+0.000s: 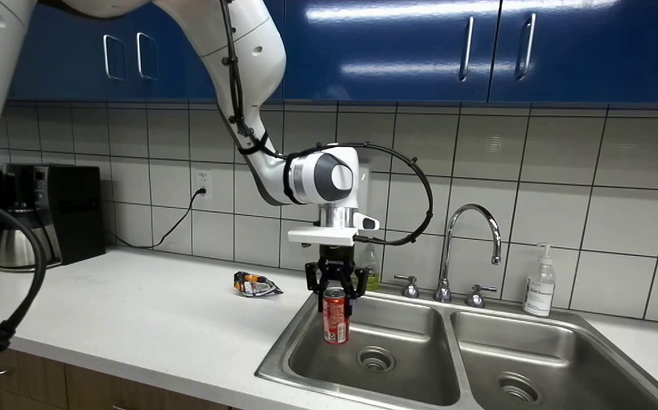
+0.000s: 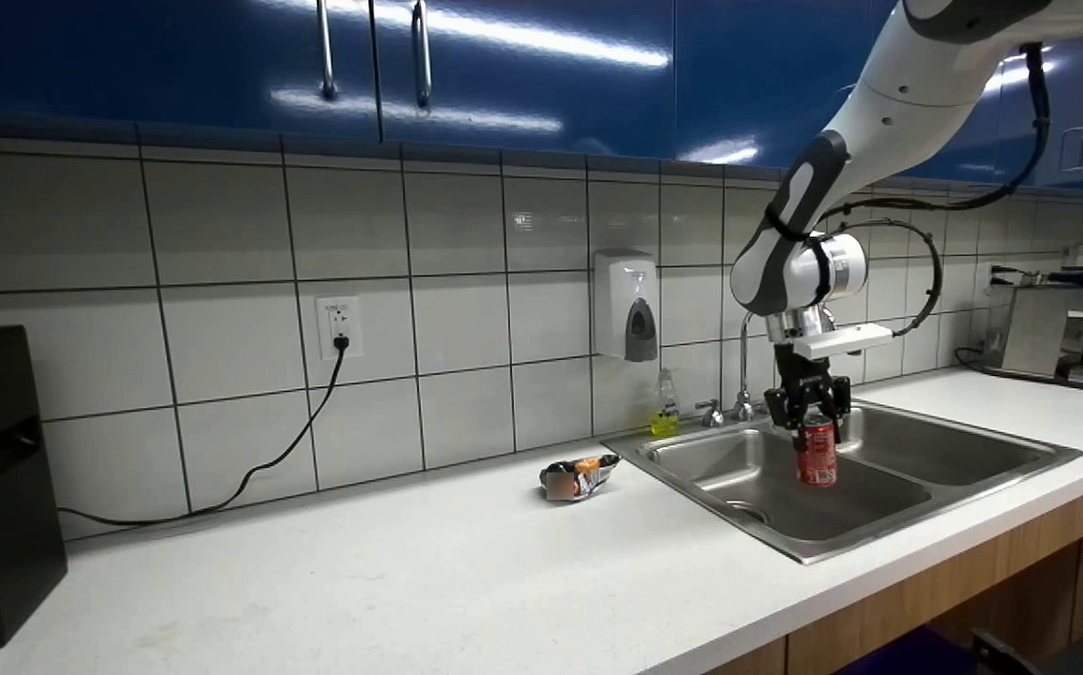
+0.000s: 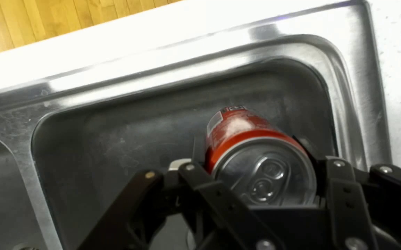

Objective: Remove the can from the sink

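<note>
A red can [image 1: 336, 327] with a silvery top hangs upright, or nearly so, over the basin nearer the coffee machine, and appears clear of its floor in both exterior views. My gripper [image 1: 335, 307] points down from above, shut on the can's upper part. In the wrist view the can's metal lid and pull tab [image 3: 264, 180] face me, with one of the black fingers [image 3: 199, 151] on each side; the can's lower end is mostly hidden. The stainless sink [image 2: 710, 499] has two basins, and its rim surrounds the spot below the can.
Behind the sink rises a curved chrome faucet [image 1: 446, 256] with two handles. A pump bottle [image 1: 540, 290] and a yellow-green bottle [image 2: 665, 417] stand along the wall. On the white counter [image 1: 152, 307] lies a crumpled dark packet [image 2: 579, 478]. A black coffee machine [image 1: 72, 210] sits farther along.
</note>
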You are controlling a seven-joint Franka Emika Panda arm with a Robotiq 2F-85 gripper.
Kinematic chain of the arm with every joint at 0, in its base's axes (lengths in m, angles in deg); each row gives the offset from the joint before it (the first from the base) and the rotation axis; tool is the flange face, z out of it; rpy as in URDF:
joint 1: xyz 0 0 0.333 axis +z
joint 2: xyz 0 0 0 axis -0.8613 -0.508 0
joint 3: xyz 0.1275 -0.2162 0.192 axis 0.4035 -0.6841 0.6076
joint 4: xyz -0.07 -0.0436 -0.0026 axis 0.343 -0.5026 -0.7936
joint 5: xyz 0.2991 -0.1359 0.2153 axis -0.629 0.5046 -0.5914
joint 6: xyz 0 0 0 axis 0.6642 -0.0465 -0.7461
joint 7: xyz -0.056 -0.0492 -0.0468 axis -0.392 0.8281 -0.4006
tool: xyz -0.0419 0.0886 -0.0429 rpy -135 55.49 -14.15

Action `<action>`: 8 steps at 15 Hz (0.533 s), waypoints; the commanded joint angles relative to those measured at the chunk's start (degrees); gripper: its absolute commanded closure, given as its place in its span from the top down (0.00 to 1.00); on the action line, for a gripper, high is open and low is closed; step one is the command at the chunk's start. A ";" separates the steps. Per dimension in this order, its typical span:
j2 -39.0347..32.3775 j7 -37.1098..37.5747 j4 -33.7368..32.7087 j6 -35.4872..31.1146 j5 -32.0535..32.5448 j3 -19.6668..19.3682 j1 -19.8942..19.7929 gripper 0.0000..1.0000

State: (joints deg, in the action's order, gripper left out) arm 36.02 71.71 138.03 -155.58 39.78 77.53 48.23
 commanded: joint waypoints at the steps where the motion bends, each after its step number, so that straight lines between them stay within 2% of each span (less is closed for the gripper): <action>1: 6.16 -1.60 5.83 -0.71 3.68 0.98 2.01 0.38; 8: 9.75 -3.70 9.41 -0.91 8.80 4.46 6.57 0.38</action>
State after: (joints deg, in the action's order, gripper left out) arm 42.43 70.15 145.04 -156.02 46.40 80.43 53.74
